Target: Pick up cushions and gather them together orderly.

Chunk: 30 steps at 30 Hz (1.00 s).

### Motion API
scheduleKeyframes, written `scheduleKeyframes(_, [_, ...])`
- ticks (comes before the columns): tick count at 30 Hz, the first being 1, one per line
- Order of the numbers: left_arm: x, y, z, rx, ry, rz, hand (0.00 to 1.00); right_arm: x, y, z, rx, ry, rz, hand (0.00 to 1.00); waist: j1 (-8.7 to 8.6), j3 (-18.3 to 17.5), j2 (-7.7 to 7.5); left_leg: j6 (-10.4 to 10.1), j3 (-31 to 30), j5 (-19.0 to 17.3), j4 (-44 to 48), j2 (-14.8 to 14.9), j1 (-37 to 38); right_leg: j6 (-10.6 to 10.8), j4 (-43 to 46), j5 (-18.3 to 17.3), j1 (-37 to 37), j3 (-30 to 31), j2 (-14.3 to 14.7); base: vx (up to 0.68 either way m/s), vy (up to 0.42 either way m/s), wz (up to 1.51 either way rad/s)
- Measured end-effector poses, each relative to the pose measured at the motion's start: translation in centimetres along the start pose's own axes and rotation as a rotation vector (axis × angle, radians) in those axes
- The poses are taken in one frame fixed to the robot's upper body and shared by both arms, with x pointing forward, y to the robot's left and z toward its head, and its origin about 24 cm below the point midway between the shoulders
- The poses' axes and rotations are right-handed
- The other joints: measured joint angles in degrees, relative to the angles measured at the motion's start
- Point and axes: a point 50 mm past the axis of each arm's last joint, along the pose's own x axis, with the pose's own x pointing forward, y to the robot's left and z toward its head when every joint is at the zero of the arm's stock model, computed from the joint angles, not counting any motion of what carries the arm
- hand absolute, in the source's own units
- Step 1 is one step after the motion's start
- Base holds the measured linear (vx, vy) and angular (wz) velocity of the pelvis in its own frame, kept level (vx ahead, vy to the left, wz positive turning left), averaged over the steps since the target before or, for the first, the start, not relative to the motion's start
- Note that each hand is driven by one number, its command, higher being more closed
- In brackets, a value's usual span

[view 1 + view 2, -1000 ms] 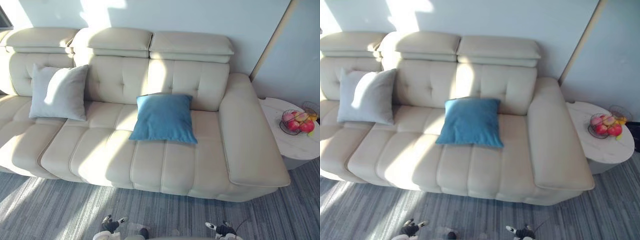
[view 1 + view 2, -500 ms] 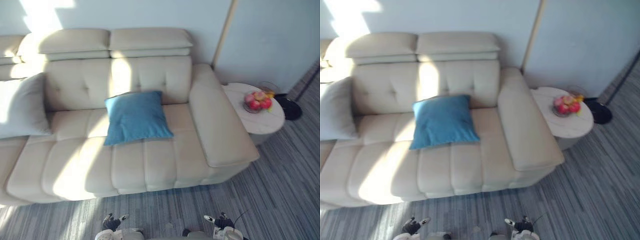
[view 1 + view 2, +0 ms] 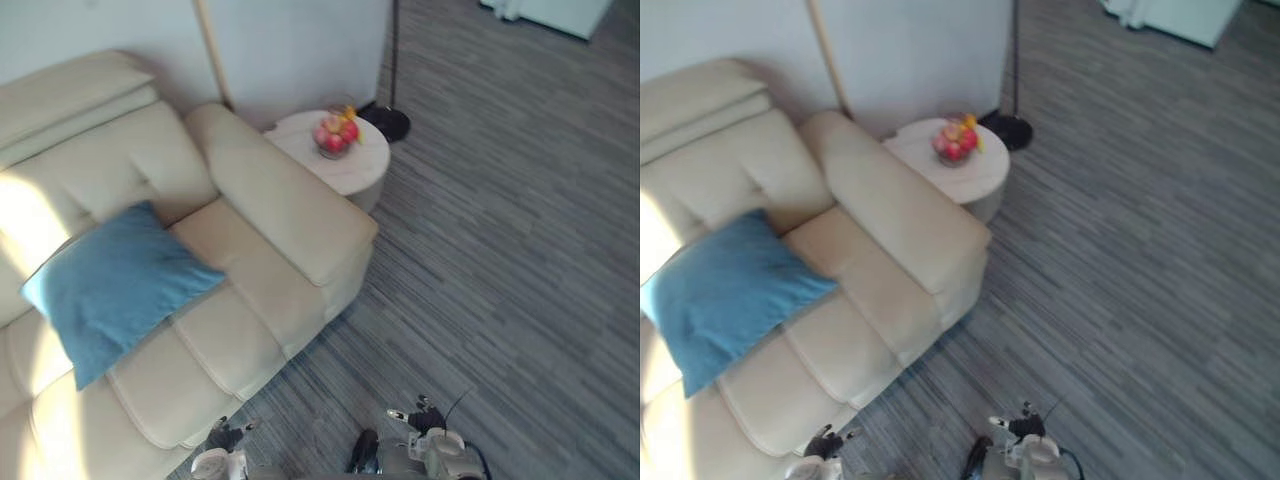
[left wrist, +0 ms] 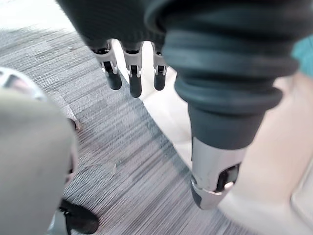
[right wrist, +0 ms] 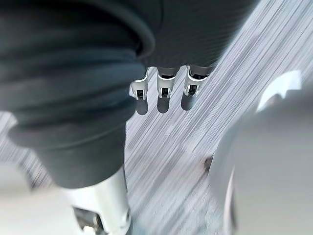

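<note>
A blue cushion [image 3: 110,285] lies tilted on the seat of the cream sofa [image 3: 270,210], close to its right armrest. My left hand [image 4: 134,81] hangs low beside the sofa's front edge with straight fingers, open and holding nothing. My right hand [image 5: 164,95] hangs over the striped grey carpet, fingers straight, also open and holding nothing. Both hands are well away from the cushion.
A round white side table [image 3: 345,165] carrying a bowl of fruit [image 3: 336,134] stands just past the armrest. A black floor-lamp base [image 3: 388,122] sits behind it by the wall. Grey striped carpet [image 3: 500,270] spreads to the right.
The camera has swung to the right: the sofa and blue cushion now lie at the left, the grey cushion has left the picture, and carpet takes up the right. No object itself moved.
</note>
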Motion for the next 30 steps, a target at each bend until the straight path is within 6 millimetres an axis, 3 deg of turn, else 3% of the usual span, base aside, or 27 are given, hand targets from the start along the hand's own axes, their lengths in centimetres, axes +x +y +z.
scheduleKeyframes(1, [0.0,0.0,-0.1,0.000,0.004,-0.001,0.00,0.0,0.1,-0.2,0.000,0.003,0.001,0.00,-0.08,0.21,0.07,0.71,-0.81,-0.06,3.08,1.24,-0.61,-0.88,-0.26,-0.10,0.66,0.79,0.86,0.09,-0.259,-1.09])
scheduleKeyframes(2, [-0.1,-0.2,-0.3,-0.012,0.008,-0.004,0.00,-0.1,-0.3,-0.4,0.006,0.009,-0.009,0.00,0.06,0.33,0.33,3.20,-6.16,-1.47,12.59,3.39,-3.28,-2.64,-0.11,-0.83,2.07,3.54,3.06,0.11,-0.174,-1.27])
scheduleKeyframes(4, [-0.1,-0.3,0.0,-0.010,-0.005,-0.007,0.00,0.1,-0.6,0.1,0.011,-0.004,-0.020,0.00,0.12,0.52,0.44,1.41,-14.42,-3.19,16.58,0.25,-6.11,-2.56,0.08,-1.14,3.15,8.36,4.64,0.15,-0.120,-1.46])
scheduleKeyframes(6, [-0.1,-0.9,-0.1,-0.021,-0.009,-0.018,0.00,0.2,-0.5,0.8,0.020,-0.024,-0.018,0.00,0.22,0.86,0.25,-0.82,-24.61,-5.24,13.44,-7.31,-10.03,-2.94,0.08,-0.44,3.76,15.62,5.73,0.18,-0.034,-1.61])
scheduleKeyframes(7, [-0.2,-1.0,-0.1,-0.023,-0.010,-0.021,0.00,0.2,-0.4,0.8,0.021,-0.023,-0.018,0.00,0.56,0.74,0.64,-1.23,-26.28,-5.53,12.24,-8.37,-10.82,-2.74,0.07,-0.11,3.83,16.13,5.69,0.19,0.054,-1.94])
scheduleKeyframes(8, [-0.2,-1.6,0.3,-0.038,-0.025,-0.031,0.00,0.1,-0.1,0.7,0.025,-0.021,-0.010,0.00,0.75,1.07,1.47,-1.71,-31.77,-6.32,8.58,-11.70,-13.36,-2.12,0.03,0.06,4.53,22.35,7.32,0.20,0.084,-1.47])
scheduleKeyframes(11, [-0.2,-2.1,0.4,-0.069,-0.025,-0.036,0.00,0.0,0.6,0.7,0.058,-0.022,0.002,0.00,1.83,1.00,1.92,-2.68,-42.56,-5.89,2.08,-16.28,-14.47,-0.38,0.14,-0.78,4.41,29.27,8.53,0.20,0.161,-1.74])
scheduleKeyframes(12, [-0.3,-2.2,0.2,-0.076,-0.020,-0.038,0.00,-0.1,1.2,1.0,0.069,-0.037,0.014,0.00,2.09,0.88,2.69,-0.89,-46.52,-3.83,-3.20,-16.13,-13.94,0.00,0.69,-1.69,4.52,33.84,10.27,0.23,0.247,-2.00])
scheduleKeyframes(13, [-0.3,-2.3,0.2,-0.081,-0.019,-0.038,0.00,-0.2,1.5,1.0,0.077,-0.044,0.021,0.00,2.13,0.94,2.77,-1.62,-45.58,-1.74,-3.24,-15.32,-13.40,-0.11,1.57,-2.53,4.52,35.09,10.75,0.21,0.228,-1.85])
scheduleKeyframes(14, [-0.2,-2.1,0.2,-0.084,-0.021,-0.035,0.00,-0.4,1.9,1.0,0.089,-0.053,0.029,0.00,2.28,0.96,2.30,-1.29,-42.19,-2.19,-2.75,-14.64,-12.32,0.41,3.34,-3.76,4.37,36.75,10.77,0.24,0.232,-1.54])
scheduleKeyframes(15, [-0.2,-1.5,0.3,-0.079,-0.022,-0.023,0.00,-0.9,2.7,0.6,0.111,-0.061,0.048,0.00,2.28,0.54,0.86,-0.27,-37.45,-3.81,-2.24,-14.55,-11.68,1.63,6.35,-5.72,2.16,36.73,9.20,0.27,0.274,-1.91])
scheduleKeyframes(16, [-0.1,-0.9,0.4,-0.074,-0.026,-0.011,0.00,-1.1,3.2,0.4,0.133,-0.059,0.059,0.00,2.59,-0.22,-0.77,0.62,-32.94,-4.69,-1.77,-14.24,-11.59,3.39,9.82,-6.39,-1.12,33.83,6.52,0.25,0.259,-1.69])
scheduleKeyframes(17, [-0.1,-0.7,0.5,-0.073,-0.029,-0.007,0.00,-1.1,3.3,0.4,0.139,-0.057,0.062,0.00,2.77,-0.30,-1.29,0.91,-30.94,-4.92,-1.60,-14.02,-11.44,4.01,11.37,-6.42,-2.33,32.14,5.14,0.18,0.196,-1.82])
scheduleKeyframes(18, [0.0,-0.5,0.8,-0.070,-0.037,-0.001,0.00,-1.1,3.7,0.5,0.164,-0.054,0.069,0.00,3.30,0.19,-2.52,1.39,-25.75,-5.49,-1.28,-13.68,-9.92,5.50,14.71,-5.95,-5.18,24.22,0.70,0.17,0.135,-1.70])
scheduleKeyframes(19, [0.0,-0.5,0.9,-0.069,-0.038,0.002,0.00,-1.1,3.7,0.5,0.165,-0.056,0.070,0.00,3.26,0.34,-2.55,1.82,-22.44,-5.78,-1.32,-13.17,-8.17,5.52,15.53,-5.78,-5.55,15.92,-3.14,0.17,0.104,-1.64])
scheduleKeyframes(21, [0.0,-0.5,0.6,-0.068,-0.026,0.001,0.00,-1.1,3.8,0.5,0.165,-0.052,0.074,0.00,3.28,0.52,-2.14,1.89,-17.20,-5.96,-2.76,-11.42,-4.90,4.95,12.25,-3.57,-4.38,7.53,-5.30,0.14,0.017,-1.52])
scheduleKeyframes(23, [0.1,-0.6,0.6,-0.048,-0.025,-0.006,0.00,-1.0,3.8,0.6,0.163,-0.049,0.074,0.00,3.04,0.54,-1.67,1.68,-16.49,-6.09,-4.80,-10.35,-3.33,5.06,9.22,-1.99,-4.74,4.65,-4.48,0.17,-0.101,-1.34])
scheduleKeyframes(24, [0.3,-1.1,1.5,-0.015,-0.042,-0.028,0.00,-0.6,3.3,1.0,0.150,-0.051,0.065,0.00,2.72,1.03,-0.61,0.35,-16.78,-6.96,-7.92,-8.79,-1.86,7.00,10.34,-2.26,-6.97,1.60,-3.77,0.23,-0.182,-1.22])
scheduleKeyframes(25, [0.5,-1.4,2.4,0.018,-0.061,-0.045,0.00,-0.3,2.7,1.5,0.134,-0.059,0.051,0.00,2.89,1.99,-0.09,-1.41,-16.17,-7.88,-11.02,-7.83,0.02,6.53,10.43,-2.43,-9.32,-1.59,-3.61,0.20,-0.157,-1.21])
scheduleKeyframes(26, [0.7,-1.4,2.7,0.034,-0.064,-0.046,0.00,-0.2,2.5,1.6,0.130,-0.060,0.046,0.00,2.92,2.16,-0.10,-1.71,-15.80,-7.70,-11.61,-7.38,0.47,5.86,9.46,-1.86,-10.09,-2.16,-3.73,0.23,-0.194,-0.88])
scheduleKeyframes(27, [0.8,-1.0,2.8,0.061,-0.059,-0.043,0.00,-0.1,1.6,1.5,0.146,-0.058,0.019,0.00,2.21,2.09,-0.68,-1.95,-15.28,-7.66,-12.68,-7.29,1.67,3.87,7.31,1.59,-10.53,-2.75,-4.22,0.15,-0.153,-0.38])
scheduleKeyframes(28, [0.8,-0.8,3.0,0.070,-0.063,-0.040,0.00,-0.1,1.3,1.4,0.152,-0.054,0.008,0.00,1.99,1.91,-1.08,-1.95,-15.47,-7.66,-12.57,-6.96,2.13,1.95,7.57,1.67,-10.22,-2.90,-4.09,0.38,-0.366,-0.28])
scheduleKeyframes(30, [0.8,-1.3,3.2,0.084,-0.074,-0.060,0.00,-0.1,-0.5,-0.2,0.186,0.008,-0.057,0.00,1.06,1.89,0.21,-3.36,-19.84,-4.86,-2.49,-4.29,0.47,-1.15,7.77,-1.34,-6.70,-3.17,-1.98,0.38,-0.349,-0.14])
